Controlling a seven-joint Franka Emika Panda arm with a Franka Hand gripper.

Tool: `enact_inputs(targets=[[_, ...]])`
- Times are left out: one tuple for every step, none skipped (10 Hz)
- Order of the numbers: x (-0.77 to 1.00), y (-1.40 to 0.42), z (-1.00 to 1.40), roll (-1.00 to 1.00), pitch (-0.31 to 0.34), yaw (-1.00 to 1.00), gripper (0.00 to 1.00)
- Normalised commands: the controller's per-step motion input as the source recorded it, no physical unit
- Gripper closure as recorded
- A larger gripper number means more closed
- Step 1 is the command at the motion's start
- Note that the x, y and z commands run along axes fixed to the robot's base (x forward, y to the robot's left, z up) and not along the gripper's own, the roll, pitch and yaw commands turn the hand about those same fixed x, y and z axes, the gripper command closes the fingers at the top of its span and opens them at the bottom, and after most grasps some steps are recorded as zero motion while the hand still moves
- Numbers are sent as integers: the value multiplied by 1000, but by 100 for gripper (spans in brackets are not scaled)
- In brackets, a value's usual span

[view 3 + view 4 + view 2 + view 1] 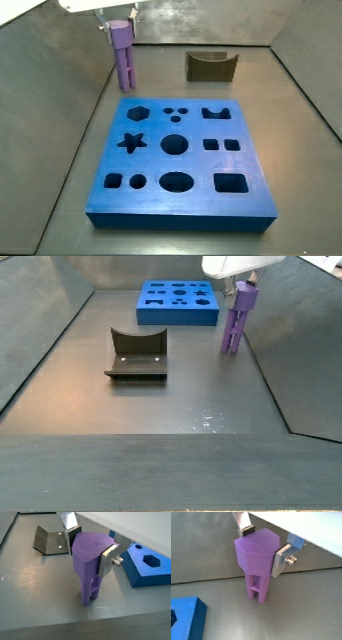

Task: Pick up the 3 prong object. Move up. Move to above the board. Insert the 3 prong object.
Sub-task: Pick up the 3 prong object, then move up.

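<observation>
Board [181, 160] – blue, flat on the floor. Prong piece [123, 55] upright at board's 11 o'clock, prong tips apparently on the floor. Claw [264, 547] clamps its cap – rigid, light, smooth plastic; cap is best hold.

Gripper [118, 27] w/ 3 prong object [123, 58] just beside board [182, 160], fixture [210, 66] apart.
</observation>
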Motion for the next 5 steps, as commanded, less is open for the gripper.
enact_inputs(targets=[[0, 0, 0, 0, 0, 0, 100], [0, 0, 0, 0, 0, 0, 100], [0, 0, 0, 0, 0, 0, 100], [0, 0, 0, 0, 0, 0, 100], [0, 0, 833, 0, 0, 0, 100]])
